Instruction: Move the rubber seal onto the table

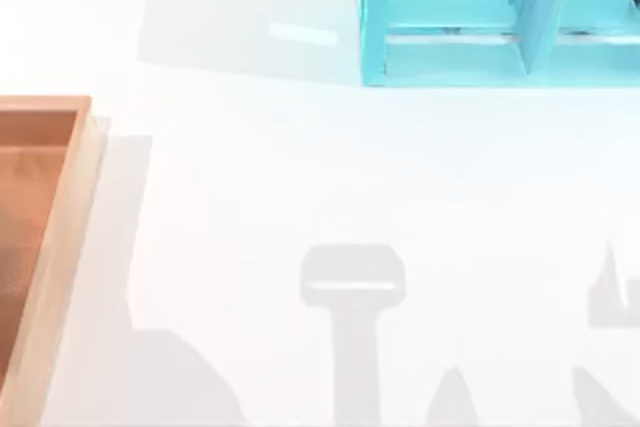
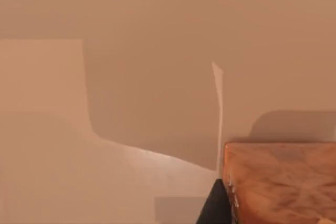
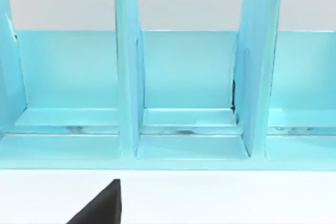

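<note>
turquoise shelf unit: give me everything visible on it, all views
The turquoise shelf unit stands on the white table at the far edge, right of centre in the top view. It looks like painted wood, slightly worn at the edges, glossy. Upright dividers split it into open compartments with a low front lip and a back panel. The right wrist view faces it head-on; the compartments in sight hold nothing. Nothing but the table touches it.

The worktop [image 1: 300, 177] is plain white with soft grey shadows. The tray [image 1: 60, 247] is orange-brown wood with a paler rim. The shelf [image 1: 450, 37] is turquoise throughout, its dividers and back the same shade.
</note>
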